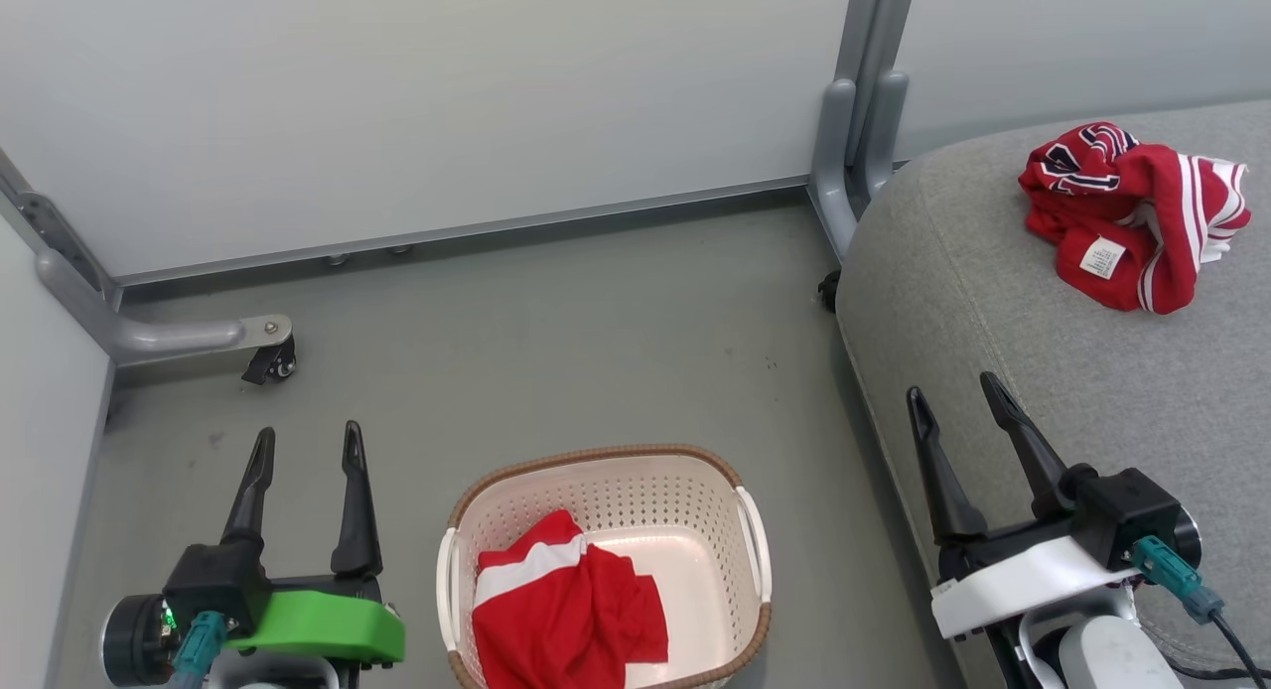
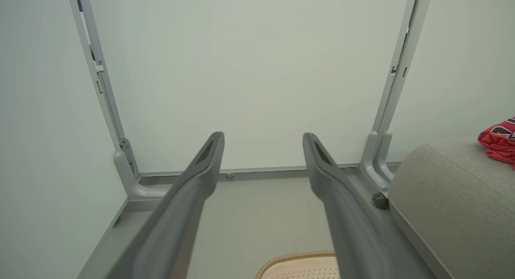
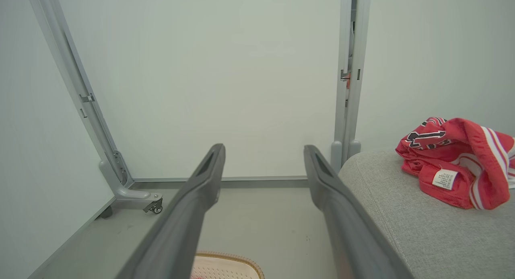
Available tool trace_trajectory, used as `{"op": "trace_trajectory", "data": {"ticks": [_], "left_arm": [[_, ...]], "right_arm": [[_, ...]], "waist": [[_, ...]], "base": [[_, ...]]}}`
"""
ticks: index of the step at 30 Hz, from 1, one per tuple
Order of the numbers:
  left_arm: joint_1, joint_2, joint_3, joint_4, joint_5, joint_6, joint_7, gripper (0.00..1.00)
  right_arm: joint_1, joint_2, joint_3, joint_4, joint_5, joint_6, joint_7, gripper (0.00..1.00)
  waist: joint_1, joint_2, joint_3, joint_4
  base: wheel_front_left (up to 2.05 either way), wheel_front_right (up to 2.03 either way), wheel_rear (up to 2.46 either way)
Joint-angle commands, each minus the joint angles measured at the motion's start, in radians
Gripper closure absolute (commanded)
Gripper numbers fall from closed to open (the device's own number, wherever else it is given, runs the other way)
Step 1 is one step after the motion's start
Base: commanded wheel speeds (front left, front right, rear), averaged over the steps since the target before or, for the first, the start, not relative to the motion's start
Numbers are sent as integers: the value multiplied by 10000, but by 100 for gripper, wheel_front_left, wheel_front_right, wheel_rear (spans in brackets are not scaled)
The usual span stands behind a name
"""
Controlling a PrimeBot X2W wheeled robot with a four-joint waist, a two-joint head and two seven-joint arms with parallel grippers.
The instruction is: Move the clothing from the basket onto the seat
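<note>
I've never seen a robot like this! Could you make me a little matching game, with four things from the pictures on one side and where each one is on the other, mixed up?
Things:
1. garment with lettering
2. garment with white band
3. basket
4. left gripper

Places:
A. standing on the floor, beside the seat
B. open, hovering above the floor
C. lying inside the basket
D. crumpled on top of the seat

Pairs: 1-D, 2-C, 3-A, 4-B.
</note>
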Motion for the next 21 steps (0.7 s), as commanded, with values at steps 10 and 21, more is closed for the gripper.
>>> {"op": "trace_trajectory", "data": {"ticks": [10,21], "left_arm": [[307,-3,-155,114,213,-138,-5,0],[285,-6,-142,114,248,-169,-5,0]], "right_arm": [[370,6,-67,22,-112,-7,-22,0],[305,6,-47,18,-133,-7,-22,0]], "waist": [[1,0,-120,18],[1,0,-97,-37]], "base": [[0,0,0],[0,0,0]]}}
